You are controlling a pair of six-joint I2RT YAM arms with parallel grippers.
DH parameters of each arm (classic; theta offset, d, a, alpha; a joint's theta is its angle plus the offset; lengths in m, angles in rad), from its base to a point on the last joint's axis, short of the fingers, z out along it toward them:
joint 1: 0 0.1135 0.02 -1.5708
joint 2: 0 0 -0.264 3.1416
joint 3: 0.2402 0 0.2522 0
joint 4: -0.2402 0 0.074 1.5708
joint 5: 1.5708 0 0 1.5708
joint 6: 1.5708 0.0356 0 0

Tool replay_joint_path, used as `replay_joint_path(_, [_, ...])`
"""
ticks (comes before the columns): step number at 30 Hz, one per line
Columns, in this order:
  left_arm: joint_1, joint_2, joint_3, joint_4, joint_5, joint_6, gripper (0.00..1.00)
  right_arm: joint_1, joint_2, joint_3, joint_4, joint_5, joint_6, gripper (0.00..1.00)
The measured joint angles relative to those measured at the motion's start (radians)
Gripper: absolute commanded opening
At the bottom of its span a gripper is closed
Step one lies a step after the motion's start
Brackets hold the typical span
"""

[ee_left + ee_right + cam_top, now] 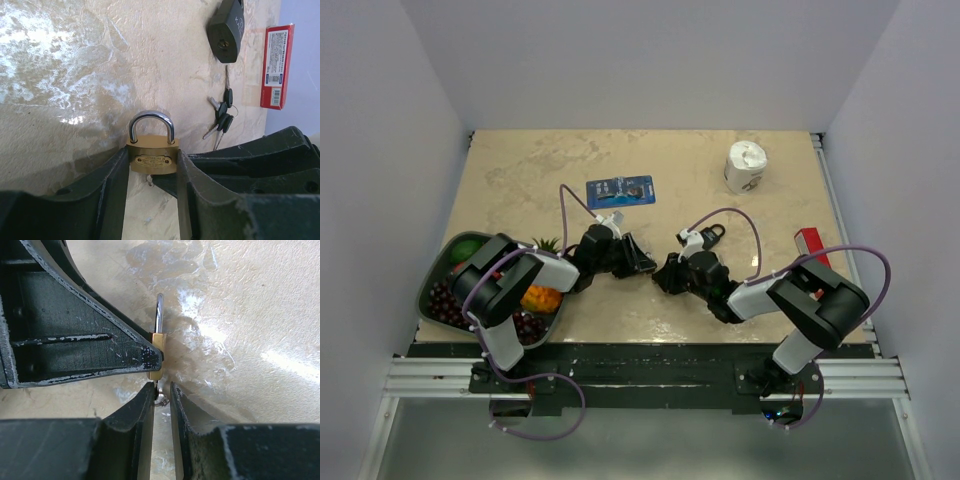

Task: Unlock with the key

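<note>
The key (222,116), the little bunch with black plastic heads and short silver blades, lies flat on the table (75,75), and no finger is on it. From the left gripper (152,153) it sits ahead and off to the right. The blades fan out a bit, but the bunch's long line runs away from that gripper toward the black padlock (227,30), whose keyhole faces it from just beyond.

The left gripper is clamped on a brass padlock (151,160), shackle pointing forward, a finger tight on each flank. The right gripper (161,388) faces it from the other side, fingertips close together around a tiny silver key (159,398) sticking out of that brass body. Pinched or merely bracketed, there's no telling.

By the look of it, the right arm is nearer the bunch, which lies just beside its gripper body but behind its fingertips, so it would have to back off and turn. A red box (276,67) lies further right.
</note>
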Motion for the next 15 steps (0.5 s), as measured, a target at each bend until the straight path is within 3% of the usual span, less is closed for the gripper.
replay_joint_path(6, [0.001,-0.002,-0.001,-0.001,0.000,0.000,0.00,0.000,0.003,0.000,0.005,-0.019,0.004,0.20])
replay_joint_path(15, [0.001,-0.002,-0.001,-0.002,0.000,0.000,0.00,0.000,0.006,0.000,0.015,-0.031,0.004,0.10])
